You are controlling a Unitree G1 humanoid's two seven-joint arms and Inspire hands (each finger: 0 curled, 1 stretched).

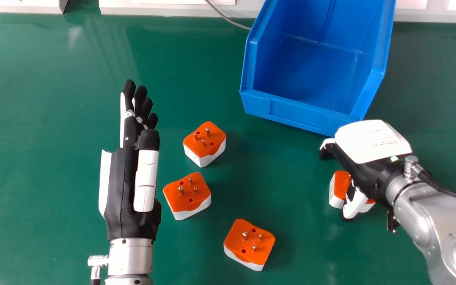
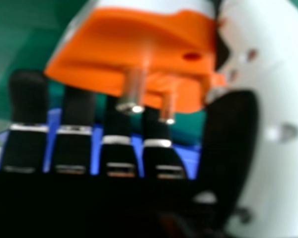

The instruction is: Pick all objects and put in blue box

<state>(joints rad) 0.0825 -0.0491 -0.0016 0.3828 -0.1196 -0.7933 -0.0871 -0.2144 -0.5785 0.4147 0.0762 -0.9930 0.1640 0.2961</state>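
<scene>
My left hand is open at the left in the head view, left of two orange-and-white plug blocks. Another block lies nearer the front edge, pins up. At the right, my right hand is over a fourth block, partly covering it, with its thumb at the near side. In the right hand view the block is between the thumb and the relaxed fingers of my right hand, its metal pins showing; the thumb looks close against it. The blue box has a bare floor.
The box stands at the back, its front wall just beyond my right hand. A cable runs over the table's back edge, left of the box. Green table surface extends around the left hand.
</scene>
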